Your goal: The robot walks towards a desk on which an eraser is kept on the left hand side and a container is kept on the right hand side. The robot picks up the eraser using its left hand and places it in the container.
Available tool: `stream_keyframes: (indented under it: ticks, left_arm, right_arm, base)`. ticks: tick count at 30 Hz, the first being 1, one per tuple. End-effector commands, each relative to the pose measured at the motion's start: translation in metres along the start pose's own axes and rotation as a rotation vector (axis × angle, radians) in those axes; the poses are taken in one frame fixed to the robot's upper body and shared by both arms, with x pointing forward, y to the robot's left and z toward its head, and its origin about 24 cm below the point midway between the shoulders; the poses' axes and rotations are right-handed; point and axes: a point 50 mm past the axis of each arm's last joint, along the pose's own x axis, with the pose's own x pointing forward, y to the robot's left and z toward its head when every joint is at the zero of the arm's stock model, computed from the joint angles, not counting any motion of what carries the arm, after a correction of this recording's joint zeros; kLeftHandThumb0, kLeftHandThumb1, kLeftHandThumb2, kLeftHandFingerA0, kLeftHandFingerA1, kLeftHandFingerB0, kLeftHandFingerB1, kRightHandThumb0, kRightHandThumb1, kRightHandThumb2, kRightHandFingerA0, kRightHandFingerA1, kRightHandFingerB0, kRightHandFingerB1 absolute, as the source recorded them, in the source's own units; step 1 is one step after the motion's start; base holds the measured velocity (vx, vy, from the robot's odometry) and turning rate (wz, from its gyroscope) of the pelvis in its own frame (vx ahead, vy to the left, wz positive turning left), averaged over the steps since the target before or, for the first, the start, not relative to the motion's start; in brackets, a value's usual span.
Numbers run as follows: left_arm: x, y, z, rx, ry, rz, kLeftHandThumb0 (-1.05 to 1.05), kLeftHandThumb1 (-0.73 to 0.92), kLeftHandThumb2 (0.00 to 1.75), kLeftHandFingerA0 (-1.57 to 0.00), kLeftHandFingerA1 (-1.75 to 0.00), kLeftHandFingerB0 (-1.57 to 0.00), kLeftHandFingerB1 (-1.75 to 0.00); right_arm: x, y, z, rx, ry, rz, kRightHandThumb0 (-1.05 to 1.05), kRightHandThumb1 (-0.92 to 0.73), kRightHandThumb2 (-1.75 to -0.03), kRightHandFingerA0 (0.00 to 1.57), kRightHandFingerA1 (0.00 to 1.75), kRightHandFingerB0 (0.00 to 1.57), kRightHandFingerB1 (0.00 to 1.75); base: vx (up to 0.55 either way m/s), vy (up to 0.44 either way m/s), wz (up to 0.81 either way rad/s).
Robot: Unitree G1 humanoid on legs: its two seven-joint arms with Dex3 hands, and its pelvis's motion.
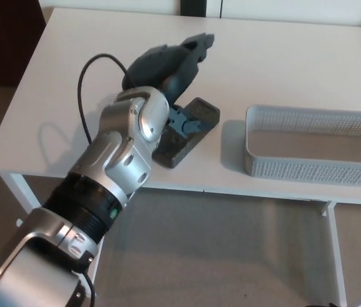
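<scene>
Left hand [175, 64] down over the dark eraser [193, 128] on the white desk [296, 70]; whether gripping, cannot tell. Mesh container [308, 169] to the right, apart.

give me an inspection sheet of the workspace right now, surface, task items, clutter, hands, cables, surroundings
Surface: white desk, mostly bare.
Job's things: dark eraser lying flat near the front edge, partly hidden; grey mesh container to its right, apart from it, nothing seen inside.
Clutter: nothing seen.
Hands: left hand down over the eraser, grip unclear; right hand not in view.
Cables: black cable looping beside the left forearm.
Surroundings: beige floor, white desk legs.
</scene>
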Motion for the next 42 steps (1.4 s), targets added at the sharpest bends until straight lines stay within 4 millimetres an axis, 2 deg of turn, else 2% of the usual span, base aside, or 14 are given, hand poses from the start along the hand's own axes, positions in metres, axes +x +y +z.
stream_keyframes:
  ticks: [1, 9, 10, 15, 16, 17, 21, 22, 29, 30, 31, 32, 41, 42]
  left_arm:
    - [-0.001, -0.010, -0.023, 0.080, 0.169, 0.057, -0.60, 0.37, 0.77, -0.02, -0.25, -0.06, -0.23]
    - [-0.001, -0.018, -0.030, 0.075, 0.192, 0.024, -0.61, 0.37, 0.76, -0.03, -0.22, -0.05, -0.19]
    - [-0.001, -0.019, -0.031, 0.091, 0.200, 0.021, -0.63, 0.47, 0.55, -0.03, -0.27, 0.00, -0.24]
    - [-0.001, -0.026, -0.034, 0.097, 0.213, -0.002, -0.67, 0.41, 0.78, -0.06, -0.22, -0.06, -0.12]
    - [-0.001, -0.027, -0.034, 0.096, 0.211, -0.002, -0.69, 0.43, 0.77, -0.08, -0.20, -0.08, -0.10]
    - [-0.002, -0.028, -0.032, 0.097, 0.209, -0.005, -0.70, 0.43, 0.78, -0.08, -0.19, -0.08, -0.11]
    - [-0.002, -0.031, -0.030, 0.073, 0.198, -0.012, -0.59, 0.36, 0.78, -0.01, -0.26, -0.01, -0.21]
    - [-0.003, -0.033, -0.028, 0.057, 0.189, -0.007, -0.59, 0.46, 0.54, -0.03, -0.26, -0.02, -0.24]
    - [-0.004, -0.036, -0.022, 0.090, 0.184, -0.014, -0.65, 0.48, 0.55, -0.03, -0.27, -0.01, -0.24]
    - [-0.005, -0.036, -0.019, 0.096, 0.183, -0.015, -0.64, 0.39, 0.80, -0.04, -0.33, -0.04, -0.18]
    - [-0.004, -0.037, -0.019, 0.095, 0.188, -0.022, -0.64, 0.48, 0.55, -0.07, -0.29, -0.01, -0.23]
    - [-0.004, -0.037, -0.020, 0.102, 0.193, -0.029, -0.71, 0.43, 0.79, -0.08, -0.29, -0.08, -0.11]
    - [-0.003, -0.050, -0.033, 0.053, 0.254, -0.065, -0.64, 0.40, 0.77, -0.07, -0.34, -0.06, -0.19]
    - [-0.003, -0.052, -0.035, 0.050, 0.261, -0.066, -0.61, 0.46, 0.54, -0.04, -0.26, -0.03, -0.23]
  right_arm:
    - [-0.001, -0.003, -0.004, -0.040, 0.044, 0.027, -0.57, -0.80, -0.71, 0.14, 0.73, 0.06, 0.46]
    - [-0.001, -0.002, -0.002, -0.048, 0.045, 0.034, -0.56, -0.79, -0.72, 0.13, 0.75, 0.06, 0.48]
    - [-0.001, -0.002, -0.002, -0.049, 0.044, 0.036, -0.56, -0.79, -0.72, 0.13, 0.74, 0.06, 0.48]
    - [0.000, -0.001, -0.001, -0.055, 0.049, 0.038, -0.57, -0.79, -0.72, 0.12, 0.73, 0.06, 0.47]
    - [0.000, -0.002, 0.000, -0.058, 0.043, 0.037, -0.60, -0.64, -0.99, 0.14, 0.66, 0.06, 0.53]
    - [0.000, -0.002, -0.001, -0.058, 0.045, 0.037, -0.56, -0.78, -0.72, 0.12, 0.74, 0.06, 0.49]
    - [0.000, -0.003, 0.000, -0.055, 0.047, 0.039, -0.57, -0.79, -0.72, 0.12, 0.73, 0.06, 0.47]
    - [0.000, -0.003, 0.000, -0.057, 0.051, 0.040, -0.57, -0.80, -0.71, 0.12, 0.72, 0.06, 0.47]
    - [0.000, -0.002, 0.002, -0.062, 0.059, 0.049, -0.57, -0.79, -0.72, 0.12, 0.69, 0.06, 0.44]
    - [0.000, -0.002, 0.001, -0.061, 0.057, 0.050, -0.56, -0.78, -0.72, 0.09, 0.71, 0.06, 0.44]
    - [0.000, -0.002, 0.001, -0.065, 0.055, 0.049, -0.56, -0.79, -0.72, 0.12, 0.69, 0.06, 0.45]
    - [0.000, -0.002, 0.001, -0.068, 0.055, 0.048, -0.57, -0.79, -0.71, 0.13, 0.73, 0.06, 0.46]
    - [0.000, -0.002, 0.003, -0.069, 0.053, 0.045, -0.56, -0.79, -0.72, 0.13, 0.71, 0.06, 0.46]
    - [0.000, -0.002, 0.004, -0.067, 0.049, 0.043, -0.56, -0.79, -0.71, 0.14, 0.74, 0.06, 0.48]
  base:
    - [0.00, 0.000, 0.00]
    - [0.00, 0.000, 0.00]
    - [0.00, 0.000, 0.00]
    - [0.00, 0.000, 0.00]
    - [0.00, 0.000, 0.00]
    - [0.00, 0.000, 0.00]
    - [0.00, 0.000, 0.00]
    - [0.00, 0.000, 0.00]
    - [0.00, 0.000, 0.00]
    - [0.00, 0.000, 0.00]
    - [0.00, 0.000, 0.00]
    - [0.00, 0.000, 0.00]
    - [0.00, 0.000, 0.00]
    - [0.00, 0.000, 0.00]
